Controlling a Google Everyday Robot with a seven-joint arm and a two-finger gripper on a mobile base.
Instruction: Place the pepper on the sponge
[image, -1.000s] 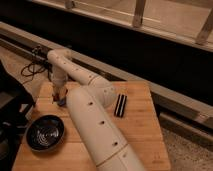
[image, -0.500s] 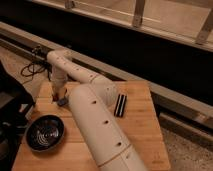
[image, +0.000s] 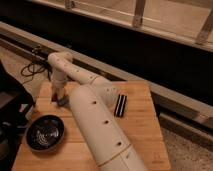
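Little chg: claw (image: 57, 95) still low by sponge (image: 64, 101), tbl (image: 142, 132) far-left.

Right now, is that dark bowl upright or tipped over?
Upright: the bowl sits flat on the table, mouth up. The gripper hangs beyond it, near the table's far corner.

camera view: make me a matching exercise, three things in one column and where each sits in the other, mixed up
Things:
1. dark bowl
2. gripper
3. black ridged object

Places:
a. far left part of the table
b. far half, just right of the white arm
c. near left corner

Pairs: 1-c, 2-a, 3-b
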